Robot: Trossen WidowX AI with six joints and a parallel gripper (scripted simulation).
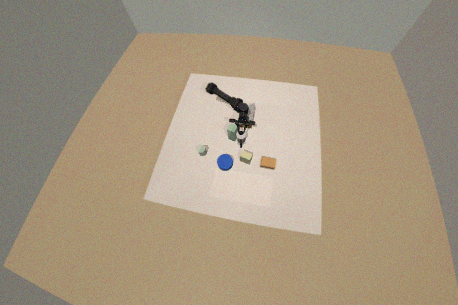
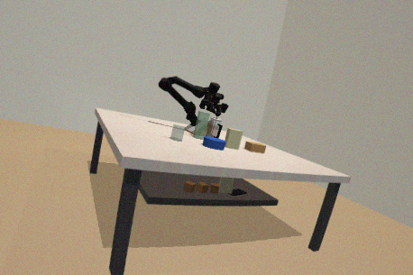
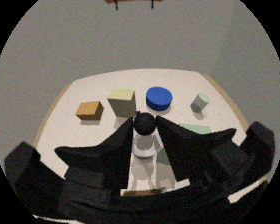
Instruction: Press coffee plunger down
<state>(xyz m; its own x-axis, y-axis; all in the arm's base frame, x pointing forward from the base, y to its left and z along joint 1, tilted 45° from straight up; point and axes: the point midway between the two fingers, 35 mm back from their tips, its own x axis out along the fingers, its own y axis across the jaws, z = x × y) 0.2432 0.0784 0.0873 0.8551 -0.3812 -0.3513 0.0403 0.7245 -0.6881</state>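
Pale grey walls [image 2: 113,32] surround me, over a tan floor [image 2: 54,217]. My white table [image 2: 144,150] stands on dark legs [image 2: 121,222], a dark shelf [image 2: 252,199] beneath.

White table [image 2: 149,151], blue disc [image 2: 214,142], orange block [image 2: 255,147], coffee press [image 2: 214,128]
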